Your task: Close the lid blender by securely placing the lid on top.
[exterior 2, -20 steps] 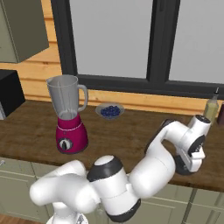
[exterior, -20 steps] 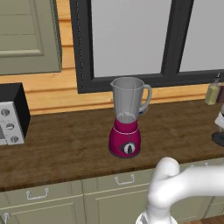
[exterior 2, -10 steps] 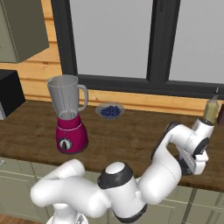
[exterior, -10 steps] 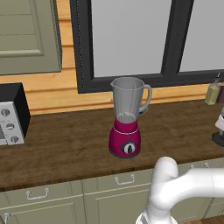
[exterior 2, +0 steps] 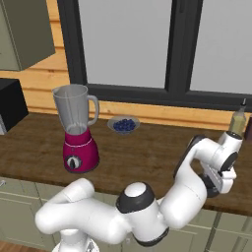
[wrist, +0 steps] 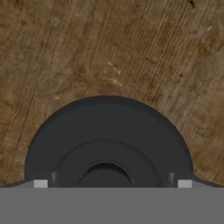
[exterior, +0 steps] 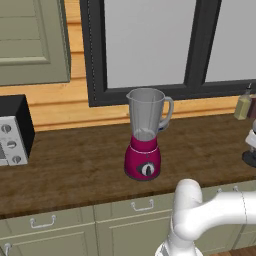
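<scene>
The blender (exterior: 145, 145) (exterior 2: 78, 132) stands on the wooden counter, a magenta base with a round dial under a clear jar whose mouth is uncovered. The lid (wrist: 107, 140) is a dark round cap lying flat on the counter far to the blender's right; its edge shows at the right border of the left base view (exterior: 249, 158). My gripper (wrist: 112, 183) (exterior 2: 219, 184) hangs straight above the lid, open, one fingertip at each side of the cap. Nothing is held.
A yellowish bottle (exterior: 243, 105) (exterior 2: 237, 120) stands by the window behind the lid. A bowl of blueberries (exterior 2: 123, 124) sits behind the blender. A black-and-white box (exterior: 12, 131) occupies the counter's left end. The counter's front edge (exterior: 100, 202) runs just below the blender.
The arm has swung further right and lowered the hand over the lid. The jaws have stayed open. The blender has not moved.
</scene>
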Available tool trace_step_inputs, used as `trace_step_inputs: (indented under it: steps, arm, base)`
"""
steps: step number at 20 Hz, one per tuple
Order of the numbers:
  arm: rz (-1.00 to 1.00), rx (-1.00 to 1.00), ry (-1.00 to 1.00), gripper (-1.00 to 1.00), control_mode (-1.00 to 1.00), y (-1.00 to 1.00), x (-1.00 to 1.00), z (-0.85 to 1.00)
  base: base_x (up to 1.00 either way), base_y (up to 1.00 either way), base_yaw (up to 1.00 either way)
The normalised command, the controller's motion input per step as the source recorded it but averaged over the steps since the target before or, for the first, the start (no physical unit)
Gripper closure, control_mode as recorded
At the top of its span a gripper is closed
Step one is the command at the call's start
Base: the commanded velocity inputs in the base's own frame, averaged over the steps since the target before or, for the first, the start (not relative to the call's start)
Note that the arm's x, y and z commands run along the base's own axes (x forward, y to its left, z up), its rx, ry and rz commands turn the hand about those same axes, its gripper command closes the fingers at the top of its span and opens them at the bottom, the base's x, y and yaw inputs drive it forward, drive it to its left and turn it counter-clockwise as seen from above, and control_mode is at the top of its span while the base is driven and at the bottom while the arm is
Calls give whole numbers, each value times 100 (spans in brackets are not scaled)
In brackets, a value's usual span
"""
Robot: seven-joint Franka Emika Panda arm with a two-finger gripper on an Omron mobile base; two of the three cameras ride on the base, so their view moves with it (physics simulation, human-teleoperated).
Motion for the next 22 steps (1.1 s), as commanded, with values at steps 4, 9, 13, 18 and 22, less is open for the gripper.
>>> trace_step_inputs:
  steps: [4,9,13,18,22]
  arm:
    - [0,0,0,-100,-100,0,8,-37]
    - [0,0,0,-100,-100,1,1,-33]
    - [2,0,8,-100,-100,25,0,-39]
    - [1,0,0,-100,-100,1,0,0]
    - [0,0,0,-100,-100,6,0,0]
  base:
    - [0,0,0]
    - [0,0,0]
    - [0,0,0]
    - [0,0,0]
    - [0,0,0]
